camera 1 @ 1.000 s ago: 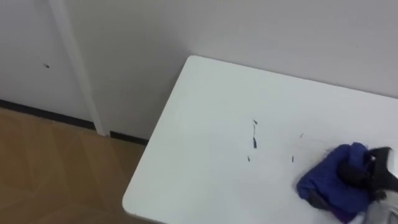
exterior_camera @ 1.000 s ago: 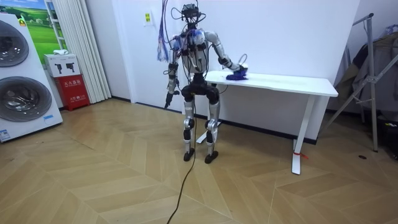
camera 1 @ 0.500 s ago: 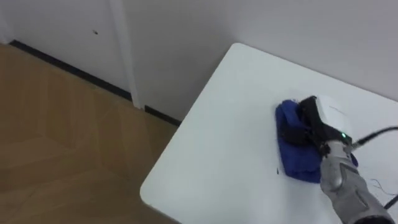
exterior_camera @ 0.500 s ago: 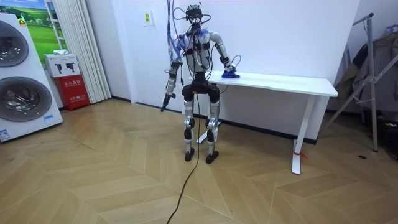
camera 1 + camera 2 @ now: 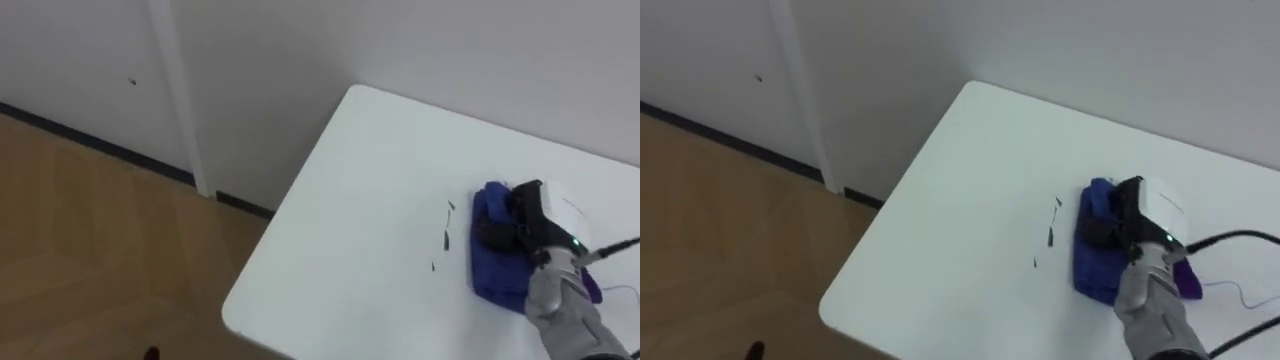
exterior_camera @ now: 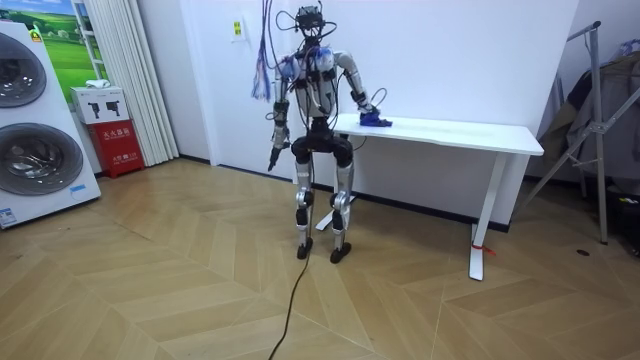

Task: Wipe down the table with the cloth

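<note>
One right hand (image 5: 545,210) atop blue cloth (image 5: 490,272), right of frame, grip impossible to tell; dark marks (image 5: 445,240) just left on white desk (image 5: 350,220). Best pressed flat, swept left over them.

bright, even indoor light washes the white table (image 5: 360,220) and leaves a soft shadow on the wall (image 5: 260,120) beneath.

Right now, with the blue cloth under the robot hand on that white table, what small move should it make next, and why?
Probably slide the blue cloth a little to the robot's left. The right robot hand rests on top of it, and thin dark marks lie on the white table just beyond the cloth's left edge, not covered by it.
</note>
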### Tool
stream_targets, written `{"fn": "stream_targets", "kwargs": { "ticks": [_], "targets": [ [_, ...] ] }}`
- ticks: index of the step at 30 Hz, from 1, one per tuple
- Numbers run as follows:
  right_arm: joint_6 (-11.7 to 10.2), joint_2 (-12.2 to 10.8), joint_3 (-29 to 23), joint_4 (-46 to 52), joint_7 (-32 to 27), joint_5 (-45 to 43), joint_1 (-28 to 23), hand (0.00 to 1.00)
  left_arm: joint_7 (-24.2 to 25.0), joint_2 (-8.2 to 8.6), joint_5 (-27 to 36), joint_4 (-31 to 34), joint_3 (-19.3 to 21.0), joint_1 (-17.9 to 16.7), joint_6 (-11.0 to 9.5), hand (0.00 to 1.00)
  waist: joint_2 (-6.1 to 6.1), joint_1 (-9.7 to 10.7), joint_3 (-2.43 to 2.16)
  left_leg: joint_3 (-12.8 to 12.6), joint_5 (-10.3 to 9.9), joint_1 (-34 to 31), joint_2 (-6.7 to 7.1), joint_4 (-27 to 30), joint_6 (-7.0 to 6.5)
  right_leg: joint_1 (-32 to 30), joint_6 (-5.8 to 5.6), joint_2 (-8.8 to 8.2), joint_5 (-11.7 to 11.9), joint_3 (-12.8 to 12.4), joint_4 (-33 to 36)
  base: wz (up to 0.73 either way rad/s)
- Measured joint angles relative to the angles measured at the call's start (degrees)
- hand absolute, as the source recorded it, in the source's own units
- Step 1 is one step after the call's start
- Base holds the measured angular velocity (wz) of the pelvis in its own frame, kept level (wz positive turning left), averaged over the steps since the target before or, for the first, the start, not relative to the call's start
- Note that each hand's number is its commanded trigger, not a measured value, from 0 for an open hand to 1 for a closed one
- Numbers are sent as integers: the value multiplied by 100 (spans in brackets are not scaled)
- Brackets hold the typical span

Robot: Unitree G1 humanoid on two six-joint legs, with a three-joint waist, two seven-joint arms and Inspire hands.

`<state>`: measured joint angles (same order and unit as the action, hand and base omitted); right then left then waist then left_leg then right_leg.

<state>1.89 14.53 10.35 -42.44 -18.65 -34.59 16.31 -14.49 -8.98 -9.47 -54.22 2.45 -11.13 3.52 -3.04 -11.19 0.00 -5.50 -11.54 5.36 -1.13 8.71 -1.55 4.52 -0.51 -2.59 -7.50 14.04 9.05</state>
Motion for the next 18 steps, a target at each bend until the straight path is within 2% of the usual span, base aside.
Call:
{"fn": "stream_targets", "kwargs": {
  "ticks": [3,4,5,7,9,10,12,13,15,17,18],
  "targets": [
    [-11,-140,251,135,340,-164,346,100,20,9,54,-122,-118,37,28,0,32,-54,30,9,60,-152,-26,2,64,-156,57,64,34,22,-9,1],
    [-16,-138,245,176,359,-167,371,100,20,9,54,-121,-121,29,35,0,21,-57,25,35,79,-177,-28,2,73,-168,60,71,35,31,-22,16],
    [-49,-123,192,245,355,-159,375,100,11,9,87,-118,-119,-82,43,0,47,-60,45,82,117,-180,-27,-13,87,-184,71,77,28,31,-31,20],
    [-164,-74,121,231,299,-44,362,100,-5,12,149,-93,-65,-306,90,0,58,-47,50,91,127,-210,-35,-14,100,-227,92,77,11,60,-35,11],
    [-459,-16,-235,6,73,-8,184,100,2,6,143,-115,69,-580,157,0,34,96,39,127,134,-257,-37,4,112,-208,92,60,9,158,-56,22],
    [-509,-3,-361,-27,-4,9,82,100,3,8,146,-115,126,-643,158,0,30,150,36,163,134,-251,-29,19,112,-172,91,52,8,201,-68,44],
    [-795,66,-954,-217,-344,138,-389,100,0,-32,123,-114,441,-842,158,0,-39,378,26,259,132,-189,2,44,110,19,12,-33,-45,347,-154,56],
    [-866,69,-1115,-310,-423,224,-475,100,0,-66,123,-113,474,-867,158,0,-56,438,28,256,130,-158,14,43,107,70,-12,-34,-60,353,-153,47],
    [-945,190,-1829,-460,-582,370,-973,100,-1,-106,-24,-85,867,-948,148,0,-125,586,-30,261,94,-108,44,25,51,173,-68,-65,-102,396,-131,29],
    [-943,350,-2110,-517,-684,381,-1289,100,-7,-112,-23,-71,998,-967,147,0,-139,642,-55,260,71,-78,60,-5,14,229,-70,-88,-103,448,-122,-2],
    [-935,428,-2202,-593,-739,387,-1400,100,-8,-112,-18,-72,1034,-982,146,0,-150,652,-87,258,52,-61,73,2,-10,277,-71,-100,-102,476,-120,-12]
  ]
}}
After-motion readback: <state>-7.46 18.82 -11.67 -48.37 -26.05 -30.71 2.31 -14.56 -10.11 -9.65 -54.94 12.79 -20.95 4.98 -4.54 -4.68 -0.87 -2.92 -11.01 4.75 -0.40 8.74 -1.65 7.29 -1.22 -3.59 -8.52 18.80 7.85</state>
